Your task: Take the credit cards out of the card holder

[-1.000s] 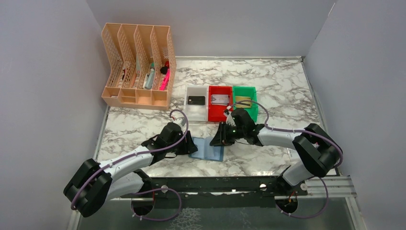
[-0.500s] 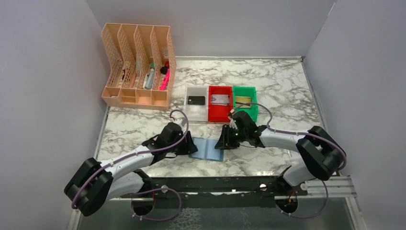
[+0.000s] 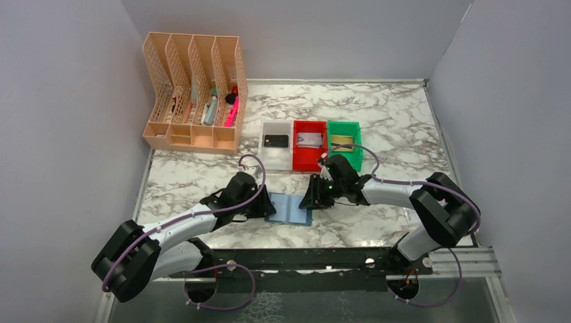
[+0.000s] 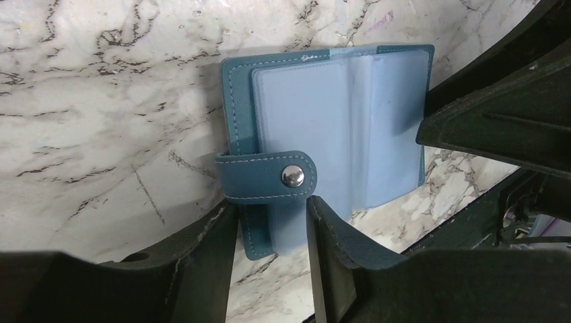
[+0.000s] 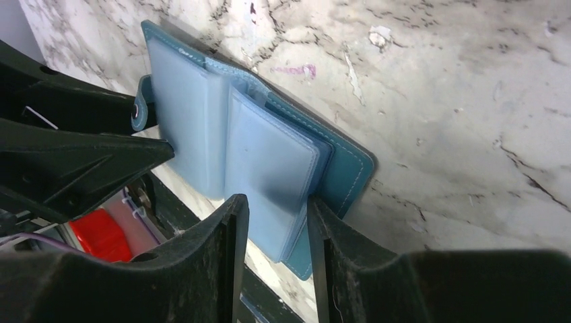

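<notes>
The blue card holder [image 3: 289,208] lies open on the marble between my two grippers. The left wrist view shows its pale clear pockets [image 4: 337,121] and snap strap [image 4: 266,176]; no card shows in them. My left gripper [image 3: 269,206] is narrowly open, its tips [image 4: 273,208] straddling the holder's left edge below the strap. My right gripper [image 3: 312,199] is narrowly open at the right edge; the loose clear pocket leaves [image 5: 269,161] run between its fingers [image 5: 277,202]. A black card [image 3: 276,140], a silver card [image 3: 308,140] and a gold card [image 3: 342,139] lie in the bins.
A white bin [image 3: 276,155], a red bin [image 3: 306,160] and a green bin [image 3: 355,145] stand in a row just behind the holder. A peach mesh file rack [image 3: 192,94] with pens stands at the back left. Grey walls enclose the table.
My right gripper has come down and the holder's right edge has shifted slightly left. The left arm has barely moved.
</notes>
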Motion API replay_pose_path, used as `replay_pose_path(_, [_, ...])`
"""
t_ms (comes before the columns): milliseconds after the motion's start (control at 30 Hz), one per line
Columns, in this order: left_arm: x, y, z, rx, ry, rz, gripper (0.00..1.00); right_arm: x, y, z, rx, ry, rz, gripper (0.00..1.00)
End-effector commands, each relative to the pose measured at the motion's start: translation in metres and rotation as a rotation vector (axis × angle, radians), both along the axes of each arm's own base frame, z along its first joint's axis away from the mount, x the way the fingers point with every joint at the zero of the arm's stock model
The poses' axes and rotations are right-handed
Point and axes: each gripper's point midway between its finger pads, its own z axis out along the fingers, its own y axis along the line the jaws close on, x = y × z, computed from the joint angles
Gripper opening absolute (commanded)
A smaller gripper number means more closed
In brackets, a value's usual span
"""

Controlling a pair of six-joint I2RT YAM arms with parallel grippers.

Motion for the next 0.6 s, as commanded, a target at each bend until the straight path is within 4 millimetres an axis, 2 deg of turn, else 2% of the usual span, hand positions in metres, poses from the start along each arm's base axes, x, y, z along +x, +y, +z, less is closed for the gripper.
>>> replay_pose_path(0, [-0.001, -0.013, 0.011, -0.065, -0.015, -0.040, 0.43, 0.001, 0.017, 0.001, 0.060, -0.002, 0.028, 0.41])
replay_pose_path(167, [-0.001, -0.013, 0.011, -0.066, -0.014, -0.039, 0.42, 0.005, 0.028, 0.012, 0.115, -0.008, 0.036, 0.39])
replay_pose_path(400, [-0.001, -0.013, 0.011, -0.067, -0.014, -0.042, 0.42, 0.005, 0.032, 0.024, 0.160, -0.032, 0.040, 0.36])
replay_pose_path(567, [0.000, -0.014, 0.012, -0.069, -0.015, -0.040, 0.42, 0.009, 0.030, 0.024, 0.134, -0.040, 0.032, 0.35])
